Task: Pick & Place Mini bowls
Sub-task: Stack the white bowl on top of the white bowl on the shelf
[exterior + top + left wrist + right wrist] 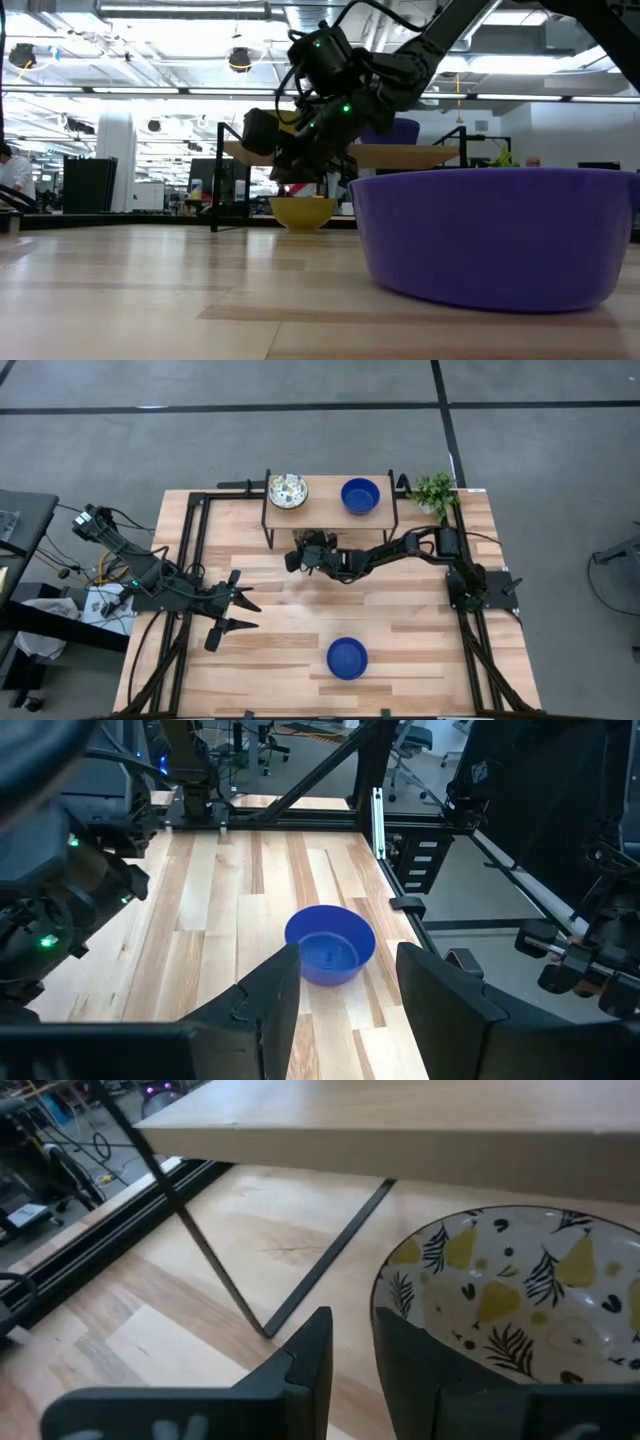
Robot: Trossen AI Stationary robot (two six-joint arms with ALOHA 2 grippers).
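The right gripper (345, 1370) is near the rim of a patterned bowl (520, 1290) with its jaws nearly closed, both fingers outside the bowl, just under the edge of the shelf (325, 512). The left gripper (340, 1000) is waiting with partly open jaws and nothing between them, with a blue bowl (330, 942) a little ahead of its fingertips. A thin rim grip would risk a slip or a tilt, and lifting straight up could knock the bowl against the shelf edge above it.
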